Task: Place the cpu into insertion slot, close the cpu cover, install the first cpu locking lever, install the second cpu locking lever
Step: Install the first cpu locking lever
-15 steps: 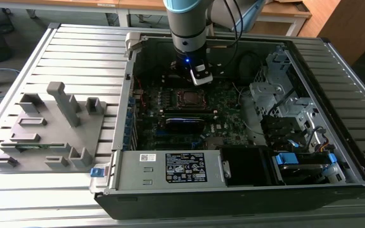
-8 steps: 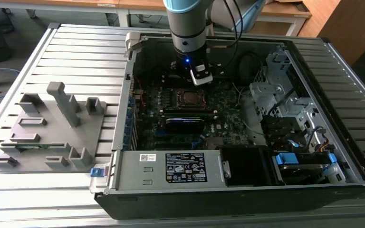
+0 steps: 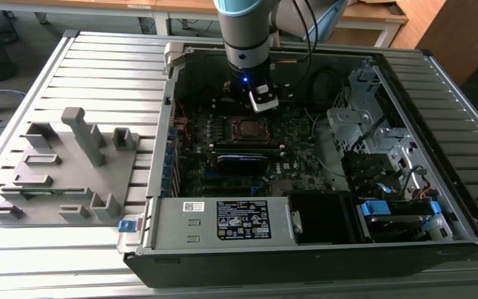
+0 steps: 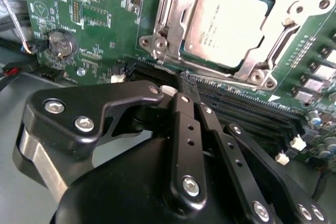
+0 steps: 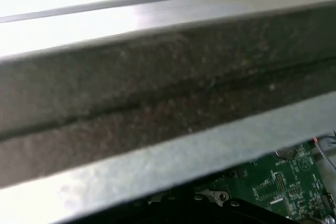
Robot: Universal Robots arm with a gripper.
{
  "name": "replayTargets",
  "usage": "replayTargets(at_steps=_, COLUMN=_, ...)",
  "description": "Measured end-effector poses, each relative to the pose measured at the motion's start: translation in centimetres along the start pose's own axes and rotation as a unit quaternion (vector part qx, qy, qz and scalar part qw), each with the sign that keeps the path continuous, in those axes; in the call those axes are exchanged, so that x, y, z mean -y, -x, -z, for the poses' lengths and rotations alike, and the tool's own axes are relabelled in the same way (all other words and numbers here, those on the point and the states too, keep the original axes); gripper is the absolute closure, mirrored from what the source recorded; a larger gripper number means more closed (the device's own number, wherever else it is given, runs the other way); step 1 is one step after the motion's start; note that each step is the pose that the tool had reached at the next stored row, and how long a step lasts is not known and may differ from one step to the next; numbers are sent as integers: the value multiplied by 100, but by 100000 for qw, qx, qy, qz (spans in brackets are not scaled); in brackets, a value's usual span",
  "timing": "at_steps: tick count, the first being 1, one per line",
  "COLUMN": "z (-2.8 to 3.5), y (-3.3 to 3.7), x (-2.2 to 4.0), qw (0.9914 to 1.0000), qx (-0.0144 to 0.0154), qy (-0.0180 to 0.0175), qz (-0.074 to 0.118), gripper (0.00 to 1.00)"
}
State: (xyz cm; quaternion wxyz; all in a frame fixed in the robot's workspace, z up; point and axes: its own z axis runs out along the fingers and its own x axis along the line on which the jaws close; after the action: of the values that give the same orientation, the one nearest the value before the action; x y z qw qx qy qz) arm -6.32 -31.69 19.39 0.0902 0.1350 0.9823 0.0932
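Second wrist view: the gripper [image 4: 187,81] has its jaws pressed together, w/ nothing clearly held between them; can't tell if the tip touches anything. The tip sits over the long black memory slots [image 4: 247,100], just beside the near edge of the socket. So the cpu [image 4: 228,24] lies straight ahead of the jaws, near but apart.

The cpu is seated flat in the insertion slot [image 3: 232,128], dull grey metal top facing up. The cpu cover [image 4: 176,17], a thin silver frame, looks to be down around it, the chip showing thru the window. I can't make out whether either locking lever is latched.

Exterior view: the gripper [image 3: 261,103] hangs inside the open computer case [image 3: 438,205] on the slatted table [image 3: 98,68], just past the socket's far edge.
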Motion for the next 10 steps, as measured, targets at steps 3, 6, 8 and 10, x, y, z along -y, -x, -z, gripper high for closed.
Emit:
replayTargets(at_steps=3, z=-5, y=-1, x=1, qw=99998, qx=143, qy=-551, qz=120, gripper=90)
replayTargets(at_steps=6, z=-14, y=-2, x=-2, qw=99998, qx=192, qy=-572, qz=128, gripper=90)
replayTargets(at_steps=8, z=-13, y=-2, x=-1, qw=99998, qx=185, qy=-620, qz=138, gripper=90)
replayTargets(at_steps=10, z=-12, y=-3, x=-1, qw=99998, qx=172, qy=-634, qz=139, gripper=90)
